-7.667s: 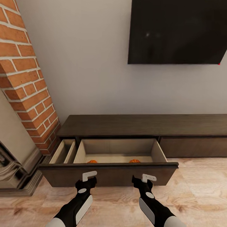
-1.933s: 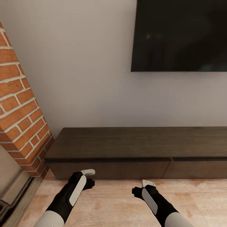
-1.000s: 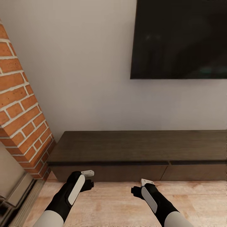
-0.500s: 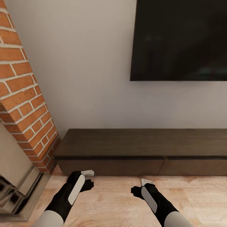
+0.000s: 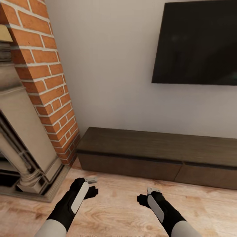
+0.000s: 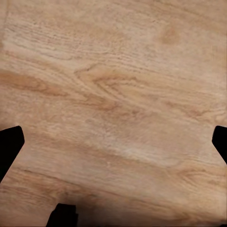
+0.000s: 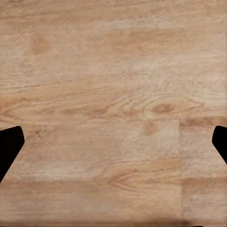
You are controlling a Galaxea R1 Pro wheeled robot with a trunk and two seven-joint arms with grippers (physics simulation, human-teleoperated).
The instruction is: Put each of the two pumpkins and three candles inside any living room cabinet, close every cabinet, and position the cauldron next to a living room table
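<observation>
Since the earlier frames, the drawer that was pulled out with two pumpkins showing inside has been shut, and the whole head view has been swung over, so more of the fireplace is now seen; that shift is the camera's, not the furniture's.

From the head view, the cabinet is seen running along the wall under the dark screen, with every drawer front flush and closed. A brick column and a stone fireplace surround are seen beside the cabinet's end. Both arms are held low over the wood floor, well short of the cabinet. The left hand and right hand are both seen with nothing in them.

From the left wrist view, just floorboards are seen, with the black fingertips set wide at the frame's edges, nothing held.

From the right wrist view it's much the same: bare planks, fingertips spread wide, nothing held.
</observation>
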